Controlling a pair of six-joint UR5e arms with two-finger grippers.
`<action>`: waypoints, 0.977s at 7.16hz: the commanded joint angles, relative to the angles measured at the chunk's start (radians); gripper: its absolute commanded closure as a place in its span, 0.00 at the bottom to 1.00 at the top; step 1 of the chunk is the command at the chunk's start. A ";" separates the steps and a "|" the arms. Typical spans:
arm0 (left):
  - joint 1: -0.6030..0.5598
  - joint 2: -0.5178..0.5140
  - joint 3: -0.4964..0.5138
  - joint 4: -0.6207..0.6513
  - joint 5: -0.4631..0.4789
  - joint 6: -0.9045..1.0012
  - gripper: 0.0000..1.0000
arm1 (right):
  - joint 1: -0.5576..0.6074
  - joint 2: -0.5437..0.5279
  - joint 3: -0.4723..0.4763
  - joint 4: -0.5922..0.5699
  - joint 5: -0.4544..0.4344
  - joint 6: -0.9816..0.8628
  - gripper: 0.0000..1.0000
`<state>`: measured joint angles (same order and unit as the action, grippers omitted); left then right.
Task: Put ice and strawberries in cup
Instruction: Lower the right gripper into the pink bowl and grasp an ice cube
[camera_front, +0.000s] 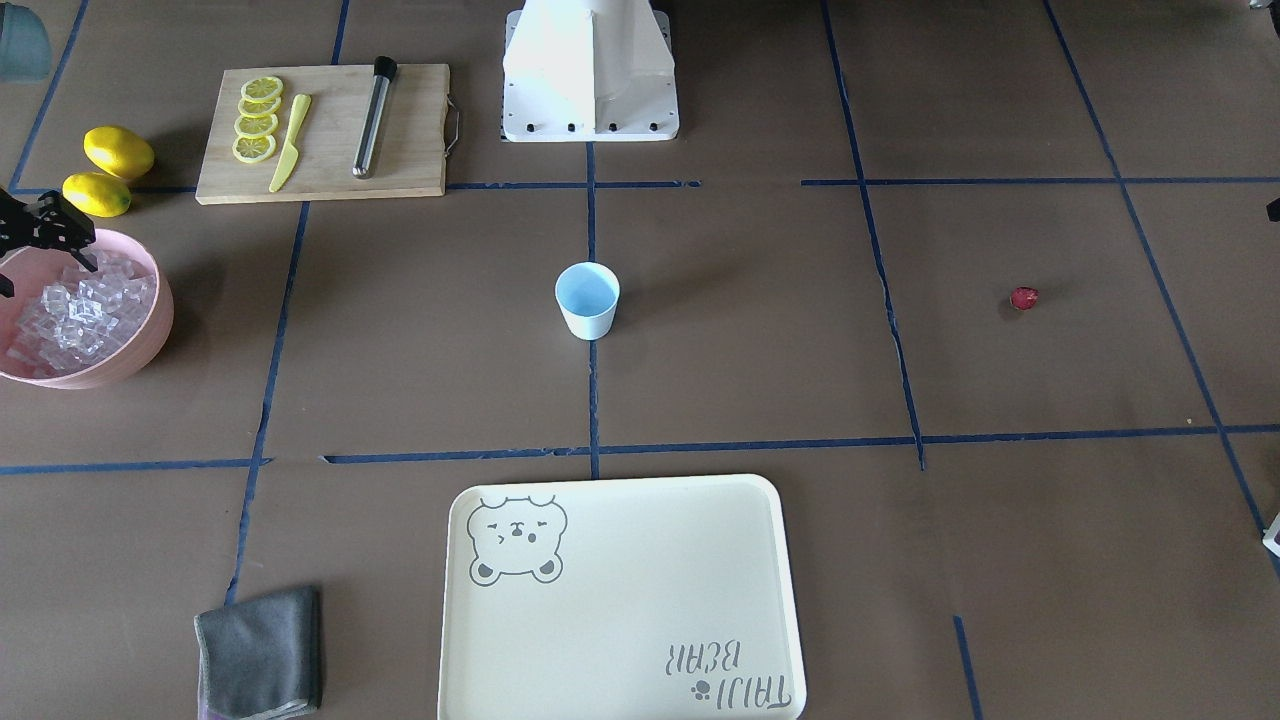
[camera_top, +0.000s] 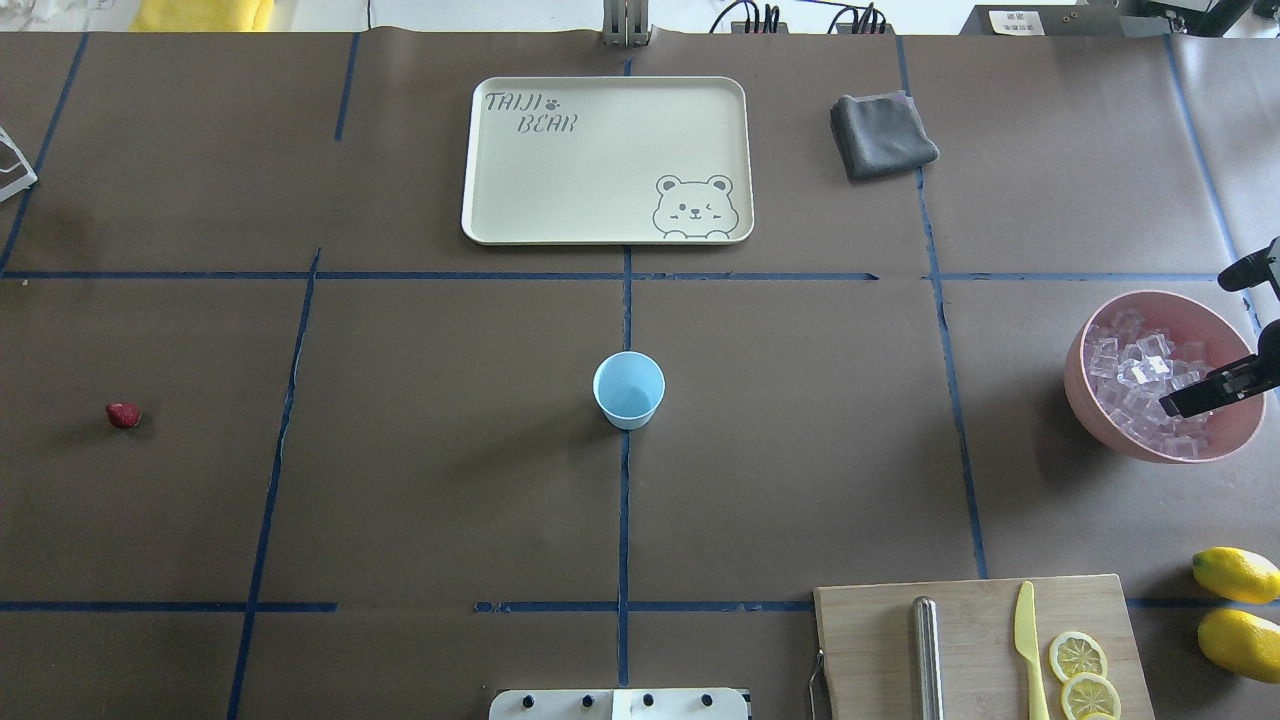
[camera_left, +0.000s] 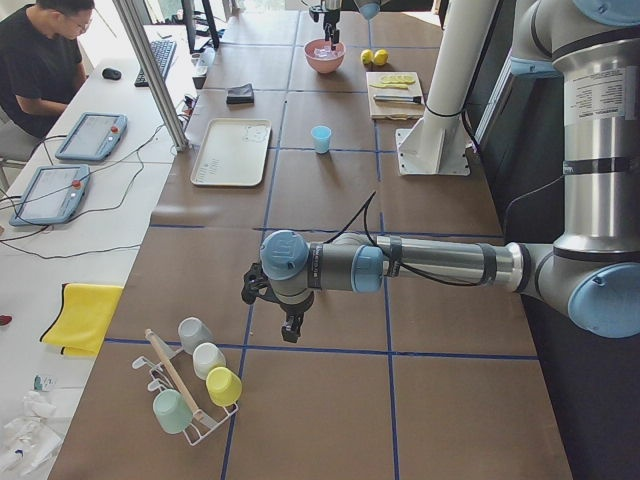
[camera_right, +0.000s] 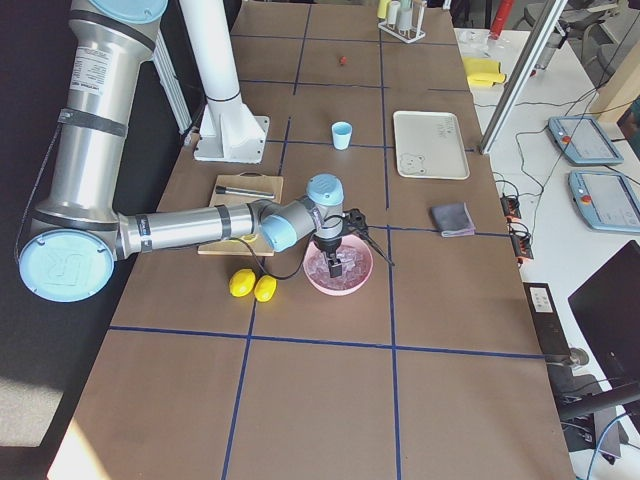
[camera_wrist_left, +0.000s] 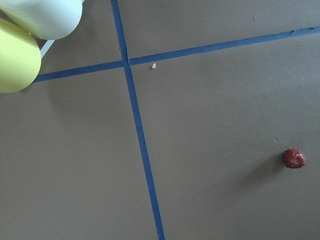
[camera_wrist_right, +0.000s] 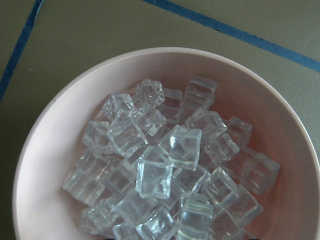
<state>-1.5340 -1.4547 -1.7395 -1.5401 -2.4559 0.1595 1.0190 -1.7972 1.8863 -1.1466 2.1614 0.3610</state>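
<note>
Nothing is in the cup (camera_top: 628, 388) yet: the right gripper (camera_top: 1195, 345), jaws apart, hangs over the ice (camera_top: 1135, 365) in a pink bowl (camera_top: 1080, 400) well away from it. The strawberry (camera_top: 123, 414) lies well apart on the cup's other side. Whether the left gripper (camera_left: 292, 328) is open cannot be told.

"TAIJI BEAR" beside a bear drawing on the cream tray (camera_top: 600, 215)

Bright, even daylight throws only soft, faint shadows, as beside the strawberry (camera_wrist_left: 294, 158) in the left wrist view. The ice (camera_wrist_right: 170, 165) is sharp with small glints. The white base (camera_front: 590, 70) is washed out in the front view.
</note>
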 joint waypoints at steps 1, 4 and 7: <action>0.000 0.000 -0.002 0.000 0.000 0.002 0.00 | -0.008 0.002 -0.006 -0.001 -0.006 0.003 0.17; 0.000 -0.001 -0.002 0.000 0.000 0.002 0.00 | -0.013 0.004 -0.018 -0.001 -0.006 0.003 0.20; 0.000 0.000 -0.003 0.000 0.000 0.002 0.00 | -0.014 0.027 -0.036 0.001 -0.006 0.003 0.34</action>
<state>-1.5340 -1.4553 -1.7413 -1.5401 -2.4559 0.1611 1.0055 -1.7761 1.8573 -1.1471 2.1552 0.3636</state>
